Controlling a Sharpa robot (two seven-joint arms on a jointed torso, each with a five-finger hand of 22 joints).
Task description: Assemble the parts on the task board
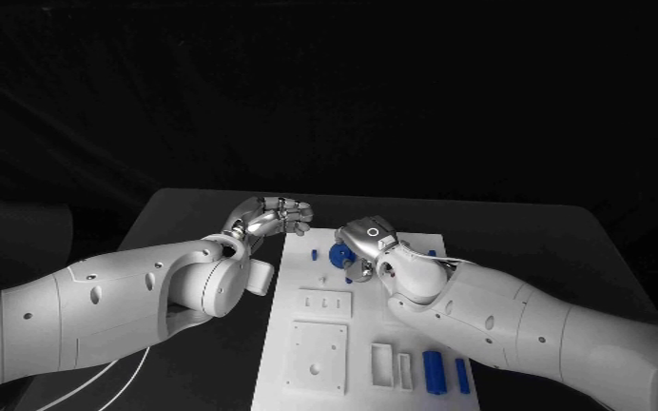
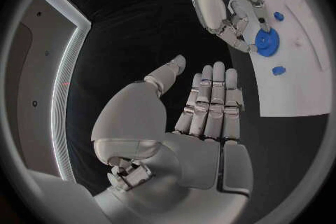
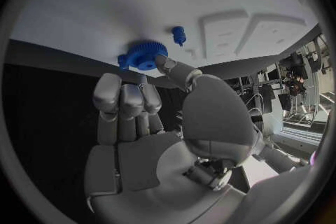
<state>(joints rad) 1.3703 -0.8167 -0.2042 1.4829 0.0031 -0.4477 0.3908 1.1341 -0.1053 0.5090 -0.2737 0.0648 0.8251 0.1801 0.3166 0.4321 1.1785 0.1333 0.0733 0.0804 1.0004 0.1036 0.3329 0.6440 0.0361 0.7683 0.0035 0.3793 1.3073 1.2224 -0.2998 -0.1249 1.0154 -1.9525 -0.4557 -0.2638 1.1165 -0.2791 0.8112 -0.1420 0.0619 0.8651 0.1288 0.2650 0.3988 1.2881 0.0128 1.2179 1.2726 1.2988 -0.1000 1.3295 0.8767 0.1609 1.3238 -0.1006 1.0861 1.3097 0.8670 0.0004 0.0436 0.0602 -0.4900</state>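
The white task board (image 1: 359, 330) lies in the middle of the black table. A blue gear (image 1: 343, 257) sits flat on its far part. My right hand (image 1: 368, 243) is bent down over it; its thumb and curled fingers grip the blue gear (image 3: 145, 60) at the rim, as the gear (image 2: 266, 42) under the right hand (image 2: 227, 3) also shows. My left hand (image 1: 275, 215) hovers off the board's far left corner. The left hand (image 2: 203, 106) has straight fingers, thumb apart, and holds nothing.
A small blue peg (image 1: 313, 254) stands left of the gear; the same peg (image 3: 179, 35) shows in the right wrist view. Two long blue pieces (image 1: 434, 371) lie at the board's near right, beside white slots (image 1: 381, 363) and a square plate (image 1: 319, 359).
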